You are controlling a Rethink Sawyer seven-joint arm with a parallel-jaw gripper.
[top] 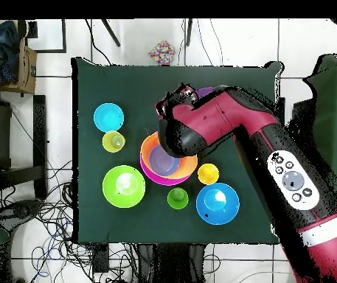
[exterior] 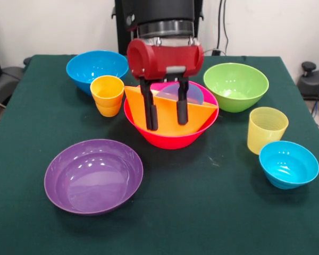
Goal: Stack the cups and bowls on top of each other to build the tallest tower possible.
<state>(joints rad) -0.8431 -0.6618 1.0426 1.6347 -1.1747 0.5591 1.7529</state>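
A large pink bowl (exterior: 170, 135) stands mid-table with an orange bowl (exterior: 167, 114) tilted inside it. A bluish bowl (exterior: 187, 93) rests within them. My gripper (exterior: 167, 125) hangs in front of this pile, open, both black fingers (exterior: 150, 109) spread in front of the orange bowl's wall. Around it stand a yellow-orange cup (exterior: 107, 94), a ribbed pale yellow cup (exterior: 267, 129), a purple bowl (exterior: 93, 175), a green bowl (exterior: 236, 86), a blue bowl (exterior: 95, 68) and a small blue bowl (exterior: 288, 163). From overhead a green cup (top: 177, 197) shows beside the pink bowl (top: 150, 171); the arm (top: 223, 121) covers most of the purple bowl.
The dark green cloth (exterior: 202, 212) covers the whole table. Past the table's edges in the overhead view lie cables (top: 46, 214) on a white floor. A dark chair (exterior: 313, 85) stands off the right side.
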